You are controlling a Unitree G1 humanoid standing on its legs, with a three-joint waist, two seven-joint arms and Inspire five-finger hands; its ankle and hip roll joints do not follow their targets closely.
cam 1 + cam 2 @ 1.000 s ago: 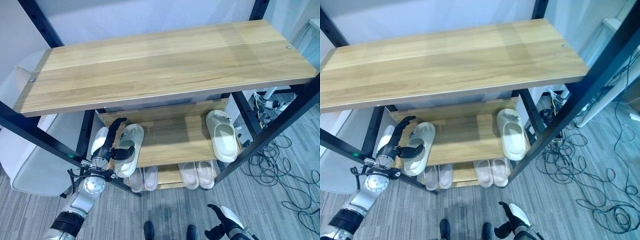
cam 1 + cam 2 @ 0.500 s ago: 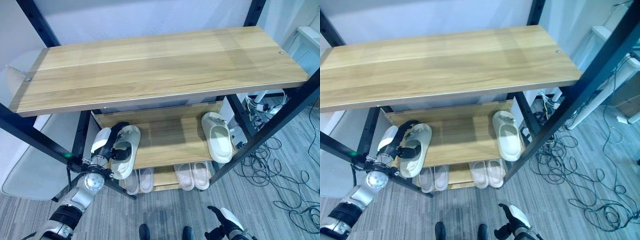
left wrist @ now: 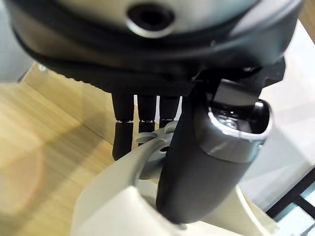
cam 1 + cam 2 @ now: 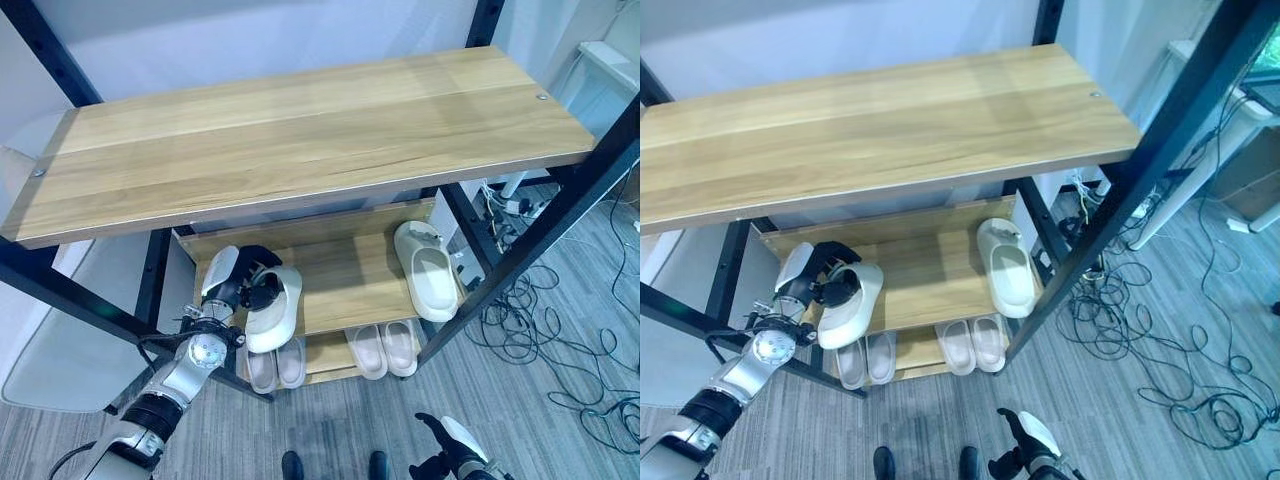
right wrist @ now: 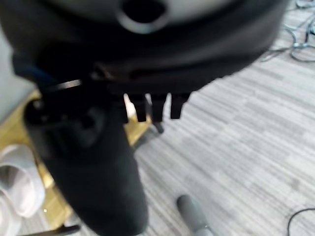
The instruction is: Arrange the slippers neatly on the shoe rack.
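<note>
- A shoe rack [image 4: 300, 150] with a black metal frame and three wooden shelves is seen standing on a grey striped floor [image 4: 560, 400].
- The top shelf [image 4: 880, 130] is seen as plain light wood.
- On the middle shelf [image 4: 345, 275], one cream slipper [image 4: 428, 272] is laid flat at the right end, toe to the back.
- On the bottom shelf [image 4: 330, 352], two pairs of pale slippers [image 4: 385, 348] are set side by side.
- Black cables [image 4: 575, 340] are strewn on the floor right of the rack.
</note>
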